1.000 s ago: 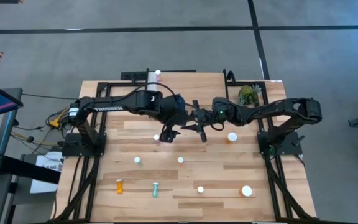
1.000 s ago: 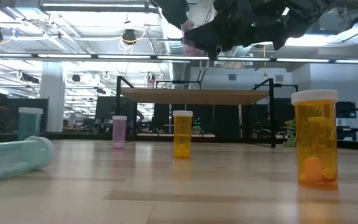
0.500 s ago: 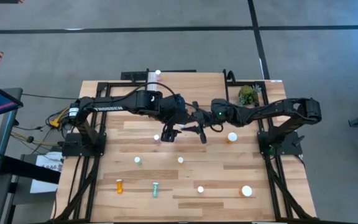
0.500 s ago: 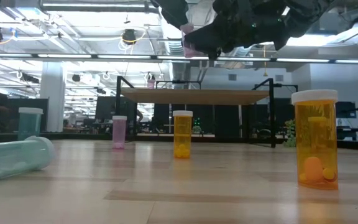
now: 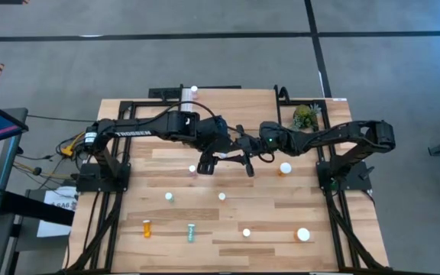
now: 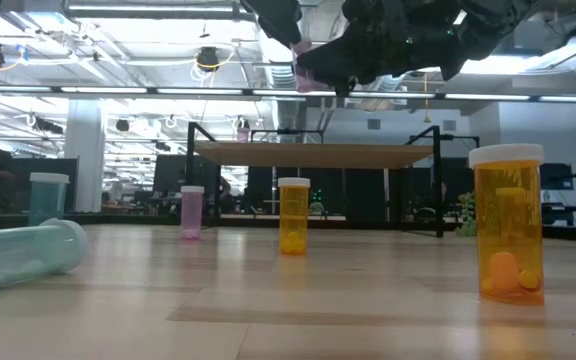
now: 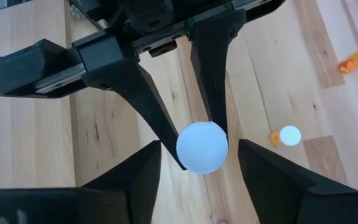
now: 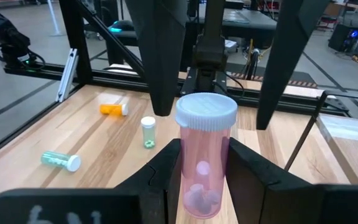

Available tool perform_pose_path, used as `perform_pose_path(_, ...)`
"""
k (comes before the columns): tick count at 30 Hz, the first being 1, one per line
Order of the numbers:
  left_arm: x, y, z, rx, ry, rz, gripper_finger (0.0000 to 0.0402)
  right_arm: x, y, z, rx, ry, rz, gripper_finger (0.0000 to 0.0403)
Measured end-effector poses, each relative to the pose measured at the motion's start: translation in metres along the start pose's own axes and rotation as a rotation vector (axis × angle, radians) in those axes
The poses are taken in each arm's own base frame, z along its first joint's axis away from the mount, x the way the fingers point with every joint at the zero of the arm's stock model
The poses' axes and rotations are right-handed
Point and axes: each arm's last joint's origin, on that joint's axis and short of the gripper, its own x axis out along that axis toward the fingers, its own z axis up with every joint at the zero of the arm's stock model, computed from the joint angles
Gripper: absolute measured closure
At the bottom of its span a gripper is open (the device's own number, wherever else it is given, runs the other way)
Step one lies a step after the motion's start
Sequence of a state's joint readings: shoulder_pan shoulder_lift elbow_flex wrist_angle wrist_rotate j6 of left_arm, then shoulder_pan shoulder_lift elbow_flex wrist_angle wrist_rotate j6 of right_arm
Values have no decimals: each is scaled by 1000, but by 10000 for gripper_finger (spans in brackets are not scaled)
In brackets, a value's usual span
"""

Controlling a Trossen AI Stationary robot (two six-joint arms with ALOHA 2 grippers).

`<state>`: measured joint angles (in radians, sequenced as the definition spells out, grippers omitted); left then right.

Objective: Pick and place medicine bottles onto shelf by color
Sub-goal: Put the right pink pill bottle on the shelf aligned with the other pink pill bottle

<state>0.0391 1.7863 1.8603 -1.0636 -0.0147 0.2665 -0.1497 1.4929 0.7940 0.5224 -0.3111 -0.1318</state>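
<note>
upright, pink bottle sits between right claw fingers.

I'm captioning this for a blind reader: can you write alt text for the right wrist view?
A pink bottle with a white cap stands upright between the right gripper's dark fingers, held above a wooden table. The left gripper reaches down around its cap.

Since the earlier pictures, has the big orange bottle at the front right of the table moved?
No. In the low view the big orange bottle stands at the same spot against the shelf behind it.
</note>
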Motion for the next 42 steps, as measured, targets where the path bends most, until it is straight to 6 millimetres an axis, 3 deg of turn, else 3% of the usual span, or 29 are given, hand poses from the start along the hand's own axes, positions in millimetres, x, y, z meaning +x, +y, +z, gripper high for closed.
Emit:
perform_pose_path(26, 0, 0, 1, 11, -8, -6, 293, 0, 0, 0, 2, 0, 0, 274)
perform_pose_path(42, 0, 0, 1, 18, -7, -4, 297, 0, 0, 0, 1, 0, 0, 274)
